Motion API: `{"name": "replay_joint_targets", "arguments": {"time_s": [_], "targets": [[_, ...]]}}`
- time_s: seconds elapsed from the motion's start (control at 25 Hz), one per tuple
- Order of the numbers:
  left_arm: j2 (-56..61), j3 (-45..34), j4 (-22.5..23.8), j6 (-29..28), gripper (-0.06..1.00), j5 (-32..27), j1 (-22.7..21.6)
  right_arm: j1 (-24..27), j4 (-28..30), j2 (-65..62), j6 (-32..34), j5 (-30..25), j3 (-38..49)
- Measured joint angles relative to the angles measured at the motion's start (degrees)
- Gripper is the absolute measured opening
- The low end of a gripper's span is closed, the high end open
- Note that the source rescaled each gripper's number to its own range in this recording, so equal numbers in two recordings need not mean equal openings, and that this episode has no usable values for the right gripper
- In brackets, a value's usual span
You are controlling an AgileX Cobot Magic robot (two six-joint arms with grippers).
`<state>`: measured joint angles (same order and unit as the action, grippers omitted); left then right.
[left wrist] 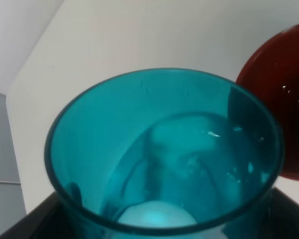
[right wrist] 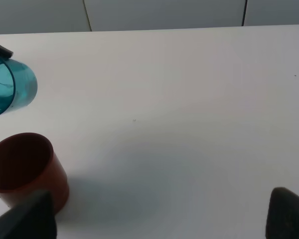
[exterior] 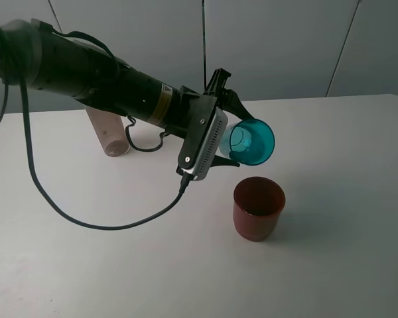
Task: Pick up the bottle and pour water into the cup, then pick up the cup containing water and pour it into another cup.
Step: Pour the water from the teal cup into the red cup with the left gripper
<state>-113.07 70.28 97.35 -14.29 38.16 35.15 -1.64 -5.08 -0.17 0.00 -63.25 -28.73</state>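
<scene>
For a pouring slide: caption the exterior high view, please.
Jaws of the left arm hold the teal cup tipped sideways near the red cup; bottle stands behind the arm.

The teal cup is tinted see-through plastic, smooth and glossy, with bright glints on its wall. The red cup is opaque plastic with a soft sheen. The bottle is cloudy, brownish translucent plastic. The desk is white, smooth and matt. The arm has a matt black casing, and its cable looks rubbery.
</scene>
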Motion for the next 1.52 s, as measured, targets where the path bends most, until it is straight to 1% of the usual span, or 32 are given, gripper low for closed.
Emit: {"name": "replay_joint_targets", "arguments": {"time_s": [0.36, 0.6, 0.84, 1.24, 1.52], "targets": [[0.0, 0.0, -0.3, 5.4, 0.28, -3.6, 2.6, 0.0, 0.0, 0.0, 0.0, 0.0, 0.0], [0.1, 0.0, -0.3, 8.5, 0.28, -5.2, 3.3, 0.0, 0.0, 0.0, 0.0, 0.0, 0.0], [0.1, 0.0, -0.3, 10.0, 0.28, -5.8, 3.3, 0.0, 0.0, 0.0, 0.0, 0.0, 0.0], [0.2, 0.0, -0.4, 15.7, 0.28, -6.0, 3.3, 0.0, 0.0, 0.0, 0.0, 0.0, 0.0], [0.2, 0.0, -0.6, 17.7, 0.28, -8.0, 3.3, 0.0, 0.0, 0.0, 0.0, 0.0, 0.0]]}}
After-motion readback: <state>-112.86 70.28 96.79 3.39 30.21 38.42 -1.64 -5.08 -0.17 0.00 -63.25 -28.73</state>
